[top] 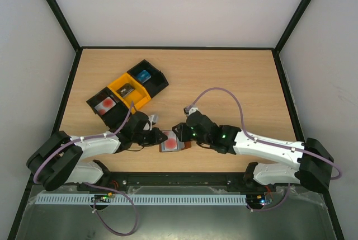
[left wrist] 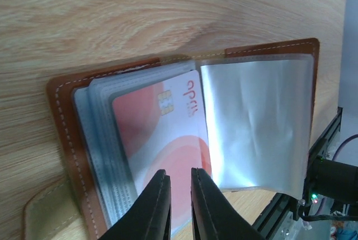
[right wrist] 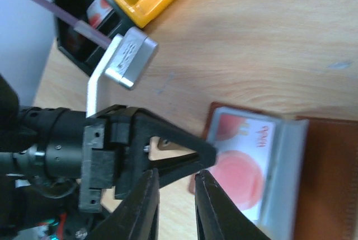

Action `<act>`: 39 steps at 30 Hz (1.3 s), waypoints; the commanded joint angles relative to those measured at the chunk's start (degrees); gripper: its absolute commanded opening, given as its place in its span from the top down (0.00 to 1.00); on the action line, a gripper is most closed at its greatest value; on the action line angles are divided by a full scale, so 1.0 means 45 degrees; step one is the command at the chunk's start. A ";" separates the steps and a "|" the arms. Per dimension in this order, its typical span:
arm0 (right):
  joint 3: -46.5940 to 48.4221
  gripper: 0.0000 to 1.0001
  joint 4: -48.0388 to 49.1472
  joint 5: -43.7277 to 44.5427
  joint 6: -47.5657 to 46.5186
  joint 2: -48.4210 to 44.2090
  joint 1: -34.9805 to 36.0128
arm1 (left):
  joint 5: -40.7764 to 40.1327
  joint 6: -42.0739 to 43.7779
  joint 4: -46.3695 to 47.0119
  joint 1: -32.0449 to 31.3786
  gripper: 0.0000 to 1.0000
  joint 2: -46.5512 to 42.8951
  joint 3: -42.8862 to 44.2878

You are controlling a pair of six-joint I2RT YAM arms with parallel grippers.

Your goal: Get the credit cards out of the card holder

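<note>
Lying open low in the centre of the top view, the card holder shows a white, red-blotched credit card. The left gripper has narrow fingers over the card's lower edge. The right gripper, also narrow, sits just beside the holder. I cannot tell whether either grips.

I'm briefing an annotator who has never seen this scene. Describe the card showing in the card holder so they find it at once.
On the wooden table, near the middle of its front edge, lies the open brown card holder. The card sits among its clear sleeves: white with a red blotch. Its lookalike lies loose in the black tray.
</note>
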 commanded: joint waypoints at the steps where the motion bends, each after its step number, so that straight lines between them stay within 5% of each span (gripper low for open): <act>1: -0.0461 0.83 0.1879 -0.1908 0.0657 0.0708 0.0022 | 0.0314 -0.0254 0.0722 -0.0045 0.87 -0.0005 -0.0157; 16: -0.1534 0.86 0.3128 -0.0805 0.0276 0.3829 -0.0379 | -0.0659 -0.0103 -0.0238 -0.0045 0.88 -0.0020 -0.0446; 30: -0.4305 0.82 0.6872 -0.2713 0.0074 0.3544 -0.1604 | -0.0670 -0.0172 -0.0043 -0.0045 0.90 0.0452 -0.1115; 39: -0.4341 0.80 0.7379 -0.3210 0.0162 0.3339 -0.1661 | -0.1009 -0.0476 -0.0950 -0.0046 0.91 -0.0468 -0.0941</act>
